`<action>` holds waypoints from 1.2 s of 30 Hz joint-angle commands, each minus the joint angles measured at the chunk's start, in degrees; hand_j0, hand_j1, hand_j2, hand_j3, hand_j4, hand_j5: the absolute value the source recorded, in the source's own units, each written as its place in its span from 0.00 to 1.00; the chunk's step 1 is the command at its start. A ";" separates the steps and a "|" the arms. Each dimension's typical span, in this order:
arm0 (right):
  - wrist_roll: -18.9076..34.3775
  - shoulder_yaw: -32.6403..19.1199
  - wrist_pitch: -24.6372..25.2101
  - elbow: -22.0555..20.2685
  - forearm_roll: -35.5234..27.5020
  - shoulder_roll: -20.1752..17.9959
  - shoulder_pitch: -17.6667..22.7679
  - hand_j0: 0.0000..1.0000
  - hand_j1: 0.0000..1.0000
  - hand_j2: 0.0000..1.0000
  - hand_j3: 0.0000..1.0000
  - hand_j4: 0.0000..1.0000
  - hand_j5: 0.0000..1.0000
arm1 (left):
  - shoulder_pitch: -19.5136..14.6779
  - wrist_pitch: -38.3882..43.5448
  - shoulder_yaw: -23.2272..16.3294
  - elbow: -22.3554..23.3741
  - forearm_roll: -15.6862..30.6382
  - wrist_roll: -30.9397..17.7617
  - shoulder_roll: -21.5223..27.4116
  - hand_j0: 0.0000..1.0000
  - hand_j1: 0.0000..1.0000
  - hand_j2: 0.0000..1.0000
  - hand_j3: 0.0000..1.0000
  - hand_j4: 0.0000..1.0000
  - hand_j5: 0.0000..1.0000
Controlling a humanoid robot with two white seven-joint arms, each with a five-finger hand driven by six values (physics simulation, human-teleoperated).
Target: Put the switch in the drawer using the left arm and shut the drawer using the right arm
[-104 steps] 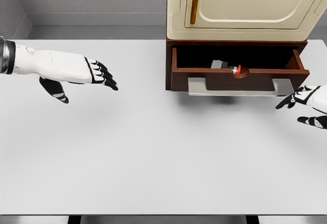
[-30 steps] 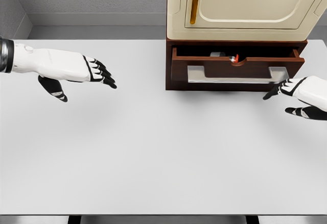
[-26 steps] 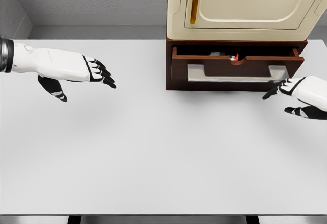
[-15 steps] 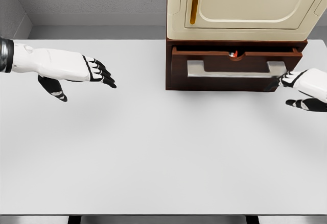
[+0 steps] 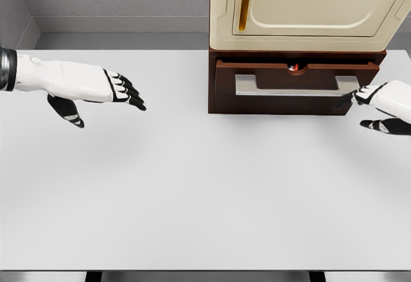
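The dark brown drawer (image 5: 289,99) under the cream cabinet is pushed almost fully in. Only a thin gap shows at its top. Through the notch in the drawer front a red bit of the switch (image 5: 294,68) peeks out; the rest of it is hidden. A grey bar handle (image 5: 289,86) runs across the drawer front. My right hand (image 5: 372,105) is open, its fingertips touching the handle's right end. My left hand (image 5: 106,92) hovers open over the table at the far left, holding nothing.
A cream cabinet (image 5: 308,9) with a rounded door and an orange strip stands on the drawer unit at the back right. The white table (image 5: 192,185) stretches in front, ending at its front edge near the bottom of the view.
The drawer has slid inward from well open to nearly shut, hiding most of the switch. My right hand followed it up and back against the handle. The left hand stayed put.
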 commanded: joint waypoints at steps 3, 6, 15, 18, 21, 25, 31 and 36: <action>-0.18 1.94 0.48 1.19 -0.28 0.05 -0.97 0.71 0.71 0.71 0.71 0.71 0.71 | 0.00 0.13 0.01 0.01 0.27 0.02 0.03 1.00 1.00 1.00 1.00 1.00 1.00; -0.18 2.02 0.48 1.63 -0.02 -0.03 -1.68 0.71 0.71 0.71 0.71 0.71 0.71 | 0.00 0.13 0.01 0.01 0.27 0.02 0.03 1.00 1.00 1.00 1.00 1.00 1.00; -0.18 1.32 0.48 1.98 -0.01 -0.47 -0.18 0.74 0.74 0.74 0.74 0.74 0.74 | 0.00 0.13 0.10 0.01 0.27 0.02 0.03 1.00 1.00 1.00 1.00 1.00 1.00; -0.18 1.32 0.48 1.98 -0.01 -0.12 0.78 0.74 0.74 0.74 0.74 0.74 0.74 | 0.00 0.13 0.01 0.01 0.27 0.02 0.03 1.00 1.00 1.00 1.00 1.00 1.00; -0.18 1.41 0.48 1.72 0.25 -0.03 2.54 0.74 0.74 0.74 0.74 0.74 0.74 | 0.00 0.13 0.10 0.01 0.27 0.02 0.03 1.00 1.00 1.00 1.00 1.00 1.00; -0.18 1.32 0.48 1.98 0.34 -0.03 2.98 0.74 0.74 0.74 0.74 0.74 0.74 | 0.00 0.13 0.01 0.01 0.27 0.02 0.03 1.00 1.00 1.00 1.00 1.00 1.00; -0.18 1.41 0.48 0.49 0.51 -0.03 3.69 0.74 0.74 0.74 0.74 0.74 0.74 | 0.08 0.13 0.10 0.01 0.27 0.02 0.03 1.00 1.00 1.00 1.00 1.00 1.00; -0.18 1.32 0.48 -0.39 0.60 -0.03 3.69 0.74 0.74 0.74 0.74 0.74 0.74 | 0.08 0.13 0.10 0.01 0.27 0.02 0.03 1.00 1.00 1.00 1.00 1.00 1.00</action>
